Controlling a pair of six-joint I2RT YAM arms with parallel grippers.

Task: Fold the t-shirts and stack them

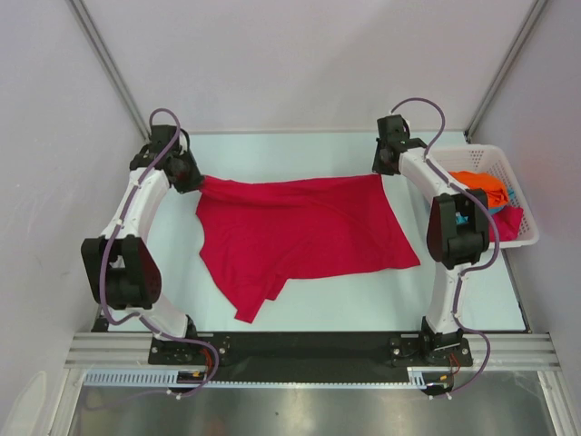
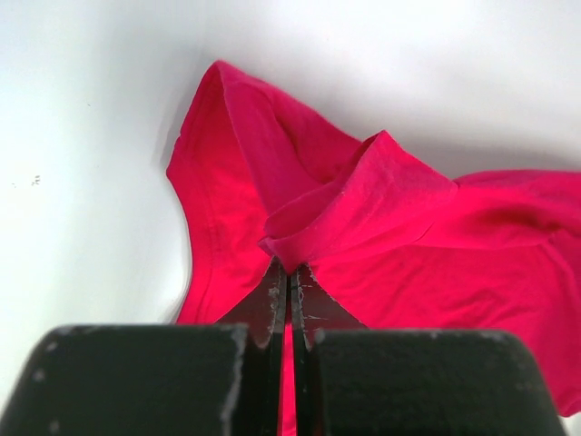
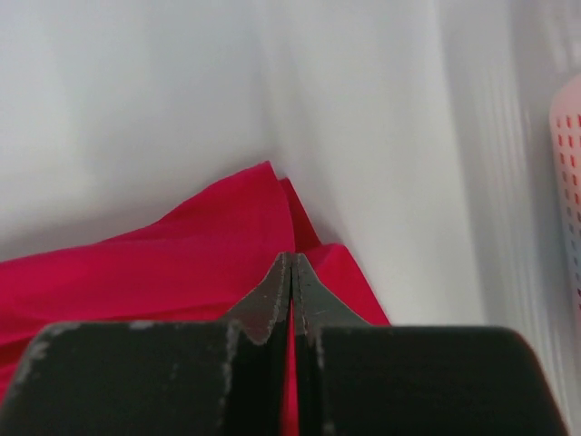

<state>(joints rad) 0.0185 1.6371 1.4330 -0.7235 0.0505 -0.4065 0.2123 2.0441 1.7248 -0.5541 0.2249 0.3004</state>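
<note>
- One red t-shirt (image 1: pixel 304 232) spread on tabletop (image 1: pixel 272 150).
- Left jaws, right jaws: each clamped tight on a far corner.
- One basket (image 1: pixel 519 243); orange cloth (image 1: pixel 478 183) inside, rest part-hidden.

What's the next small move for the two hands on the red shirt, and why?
Probably ease both hands slightly apart to draw the cloth taut. The left hand and right hand are each shut on a far corner of the red t-shirt, but its near-left part lies bunched and folded over on the table, so it looks too uneven to fold yet.
</note>
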